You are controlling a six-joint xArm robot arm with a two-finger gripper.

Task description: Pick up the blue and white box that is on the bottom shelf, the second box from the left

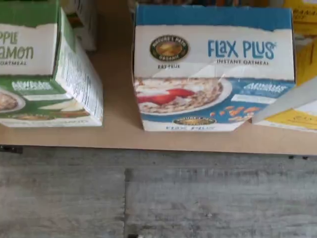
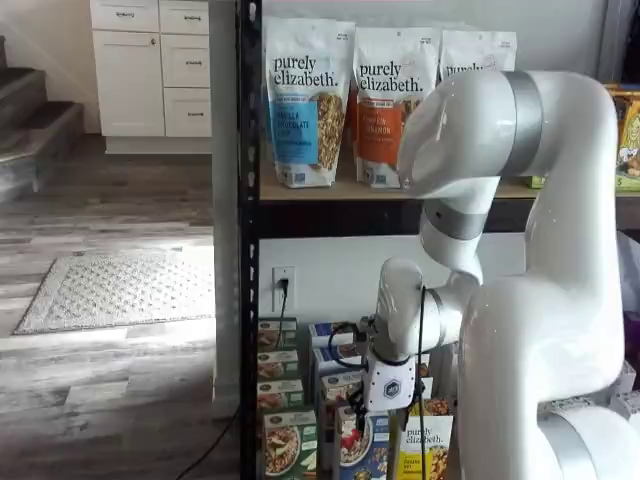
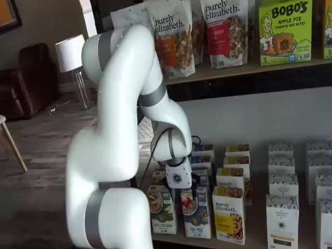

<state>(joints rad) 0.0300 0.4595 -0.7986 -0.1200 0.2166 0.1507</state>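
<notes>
The gripper point(image 3: 182, 191) is seen in both shelf views just above the front row; its jaws are taken as open, though the fingers are not clearly resolved. The Flax Plus box point(image 1: 213, 69) stands upright on the bottom shelf point(image 1: 119, 129), the green carton point(image 1: 47, 69) at its 9 o'clock, apart. The yellow carton point(image 1: 302, 74) is at 3 o'clock.
</notes>
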